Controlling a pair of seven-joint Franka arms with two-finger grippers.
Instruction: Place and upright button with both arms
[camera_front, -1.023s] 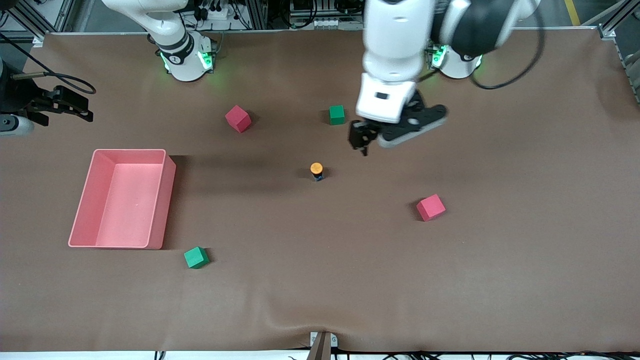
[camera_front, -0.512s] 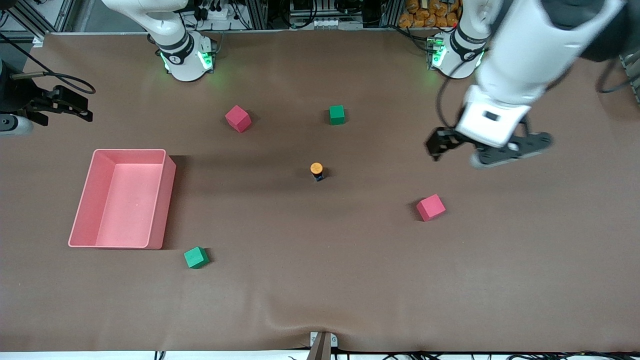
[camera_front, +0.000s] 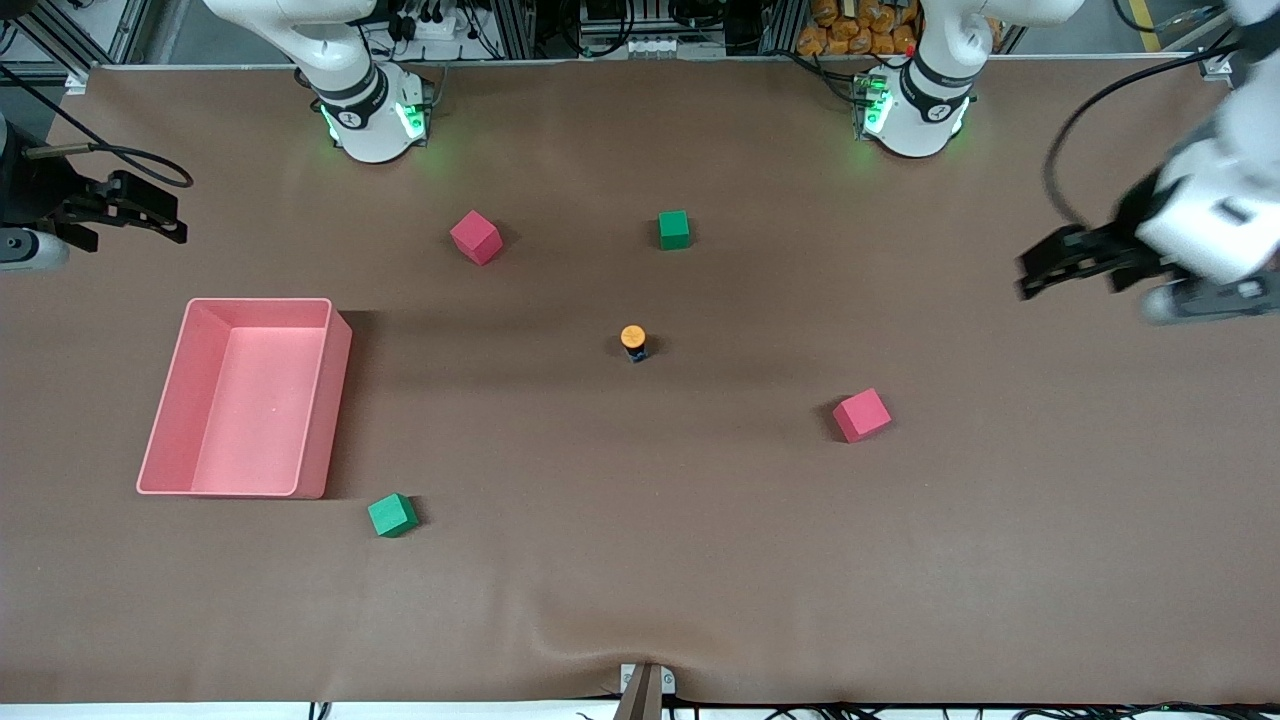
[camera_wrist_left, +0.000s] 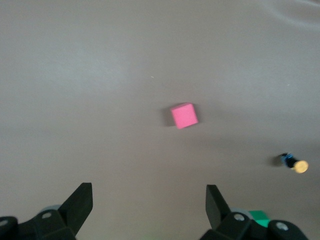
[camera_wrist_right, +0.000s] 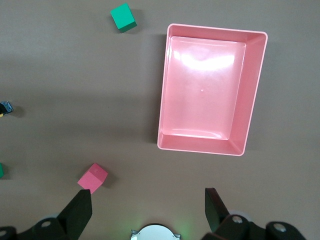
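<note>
Button upright, unmoved | left gripper open, swung to table's end | right gripper open, waiting

The front cam sits high across the table, looking down at both robot bases, so it takes in the whole brown mat. Each wrist cam looks straight down from well up. The left one shares the button with the front view; the right one shares the pink bin.

Brown table: button, pink tray, four cubes.
</note>
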